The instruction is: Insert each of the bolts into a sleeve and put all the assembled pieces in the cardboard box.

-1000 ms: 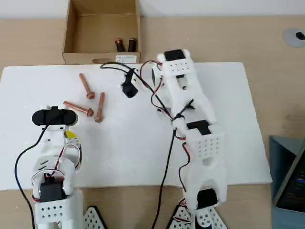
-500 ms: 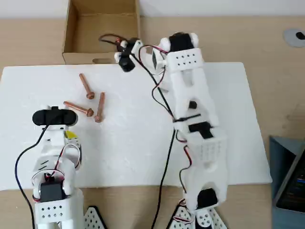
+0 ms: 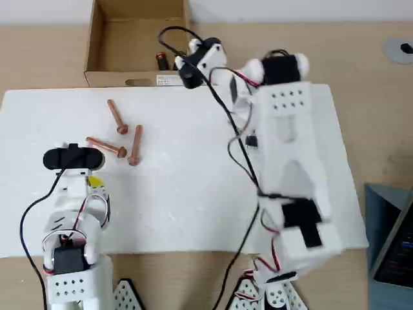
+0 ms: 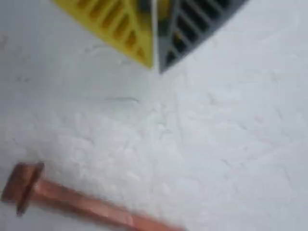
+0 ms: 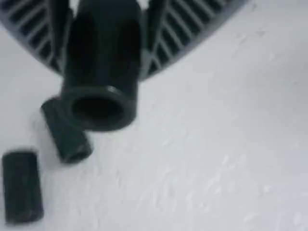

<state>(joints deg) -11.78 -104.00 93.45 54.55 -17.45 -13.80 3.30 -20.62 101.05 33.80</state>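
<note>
- Just in front of the cardboard box (image 3: pixel 139 79), over the white pad (image 3: pixel 193 194), the right pincer (image 5: pixel 103 45) is clamped on a black held sleeve (image 5: pixel 98 101); its dark ribbed fingers (image 5: pixel 29 24) press the sleeve from both sides; the sleeve's open bore faces the wrist view.
- A loose sleeve (image 5: pixel 66 132) lies on the pad close under the held one; a second loose sleeve (image 5: pixel 21 185) lies a little further out, apart from the first; both are on their sides.
- The right arm (image 3: pixel 287 148) stretches across the pad towards the box; its wrist camera (image 3: pixel 191 71) sits at the box's nearest front corner.
- Well apart from the box, the left pincer (image 4: pixel 155 61) is drawn tight; its yellow finger (image 4: pixel 110 29) and grey finger (image 4: pixel 202 24) meet tip to tip with nothing between them, pointing down at the pad.
- Between that pincer and the box lie three bolts (image 3: pixel 117 117) (image 3: pixel 106 146) (image 3: pixel 135 144), flat on the pad; the two farther from the box have their heads close together, and I cannot tell whether they touch.
- Inside the box, against its front wall, an assembled piece (image 3: pixel 162 61) shows, partly hidden by the wrist camera.
- The box rests on the tan bench (image 3: pixel 361 58), its front wall against the pad's edge.
</note>
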